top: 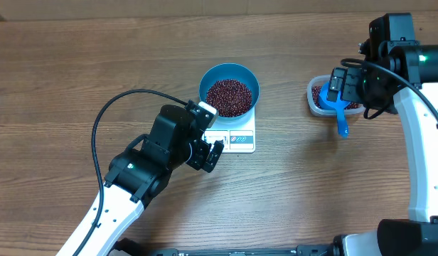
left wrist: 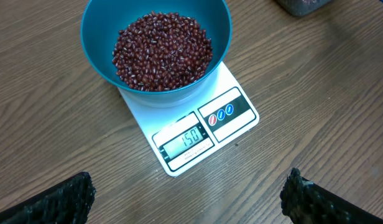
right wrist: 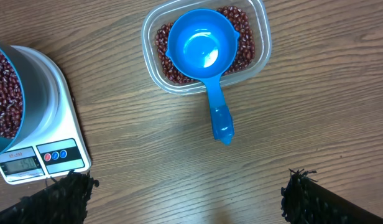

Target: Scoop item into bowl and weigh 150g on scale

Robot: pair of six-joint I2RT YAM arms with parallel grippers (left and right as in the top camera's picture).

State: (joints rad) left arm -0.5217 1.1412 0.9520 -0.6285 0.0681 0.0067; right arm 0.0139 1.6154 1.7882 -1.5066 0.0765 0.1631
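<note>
Reads 150 on the kitchen scale (left wrist: 232, 127) under the blue bowl (left wrist: 95, 37) of red beans (left wrist: 163, 50). Parks the scoop (right wrist: 201, 50) in the tub (right wrist: 179, 89) toward the desk's right edge, apparently finished, with left gripper (left wrist: 188, 199) and right gripper (right wrist: 188, 199) wide open and empty.

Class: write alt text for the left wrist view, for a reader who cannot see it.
A blue bowl of red-brown beans sits on a white scale whose display reads 150, on a wooden table. The left gripper is open and empty, its fingertips at the bottom corners.
</note>
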